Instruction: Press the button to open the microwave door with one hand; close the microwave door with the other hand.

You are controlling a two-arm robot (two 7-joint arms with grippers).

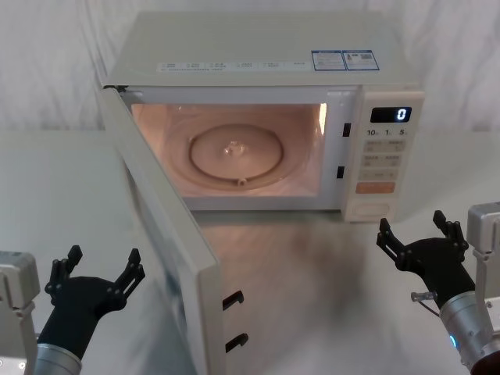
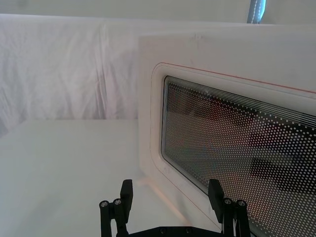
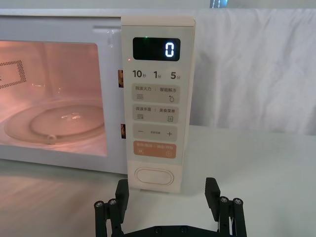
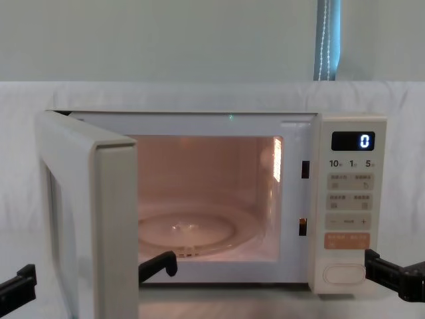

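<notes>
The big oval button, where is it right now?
The button sits at the bottom of the microwave's control panel, under the orange key, just ahead of the open right hand.

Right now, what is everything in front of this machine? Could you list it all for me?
microwave: one, cream-white, at the back of the table, its cavity lit pinkish
microwave door: one, cream-white, swung wide open toward the robot's left
glass turntable: one, clear, on the cavity floor
display: one, dark, showing 0, top of the control panel
orange key: one, just above the button
button: one, cream oval, bottom of the panel
table: one, white-covered
left gripper: black, open, outside the open door
right gripper: black, open, just in front of the button
</notes>
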